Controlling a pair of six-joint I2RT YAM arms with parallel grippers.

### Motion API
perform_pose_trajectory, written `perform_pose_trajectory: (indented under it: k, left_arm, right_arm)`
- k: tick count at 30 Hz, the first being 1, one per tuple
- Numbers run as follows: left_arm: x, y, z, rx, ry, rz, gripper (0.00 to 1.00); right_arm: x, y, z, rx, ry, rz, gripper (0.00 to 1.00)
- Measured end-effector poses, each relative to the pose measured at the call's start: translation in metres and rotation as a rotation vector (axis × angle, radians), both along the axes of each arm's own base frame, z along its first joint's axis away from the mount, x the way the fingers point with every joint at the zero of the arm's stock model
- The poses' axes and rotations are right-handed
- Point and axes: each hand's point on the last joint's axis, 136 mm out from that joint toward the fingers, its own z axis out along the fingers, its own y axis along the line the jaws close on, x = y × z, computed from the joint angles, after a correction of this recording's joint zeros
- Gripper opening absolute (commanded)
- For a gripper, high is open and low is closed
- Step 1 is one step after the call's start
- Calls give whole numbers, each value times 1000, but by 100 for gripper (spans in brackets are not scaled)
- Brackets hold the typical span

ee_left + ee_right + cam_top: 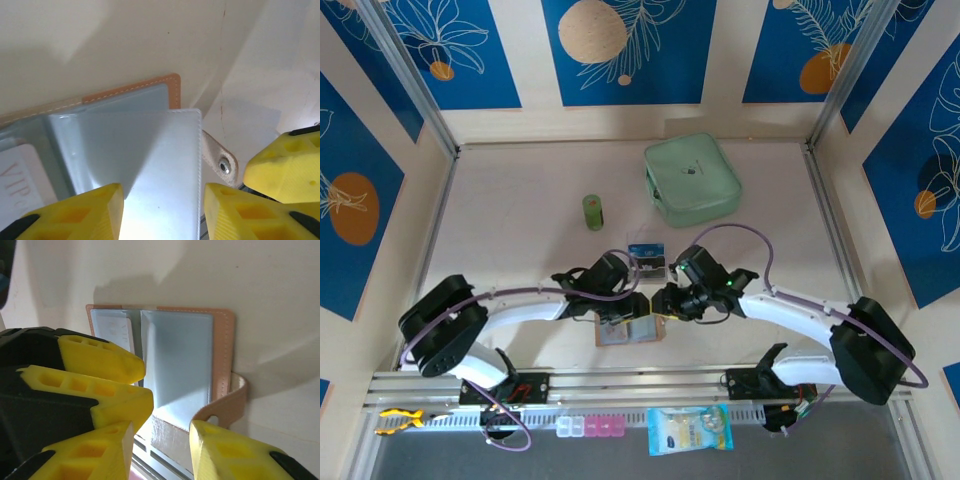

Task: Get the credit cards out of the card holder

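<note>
The tan card holder (628, 330) lies open near the table's front edge, grey slots up. Both grippers hang just above it, tips almost touching. My left gripper (162, 212) is open, its yellow fingers (80, 212) on either side of a lifted grey sleeve page (160, 160). A pale credit card (17, 182) printed "VIP" sits in the left slot. My right gripper (161, 452) is open over the card holder's (175, 355) near edge, and its right finger (235, 455) is next to the clasp tab (225, 407). Blue and dark credit cards (647, 258) lie on the table behind.
A mint-green zip case (692, 180) sits at the back right of centre. A small green bottle (593, 212) stands left of it. The left gripper's fingers (100, 380) crowd the right wrist view. Rails run along the near edge (640, 385).
</note>
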Motion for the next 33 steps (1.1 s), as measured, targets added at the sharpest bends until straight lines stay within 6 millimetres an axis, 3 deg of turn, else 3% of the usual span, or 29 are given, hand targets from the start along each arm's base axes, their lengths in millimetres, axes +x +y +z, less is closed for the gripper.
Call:
perform_pose_trajectory:
  k: [13,21,33]
  left_arm:
    - [5,-13,-18,-19,24,5,49]
    - [6,-21,-16,-57,27,7,49]
    - [2,2,12,-72,-44,42,49]
  right_arm:
    - [1,-10,6,6,-10,-19,39]
    - [-1,-12,4,-2,2,-17,39]
    - [1,1,16,25,1,11,39]
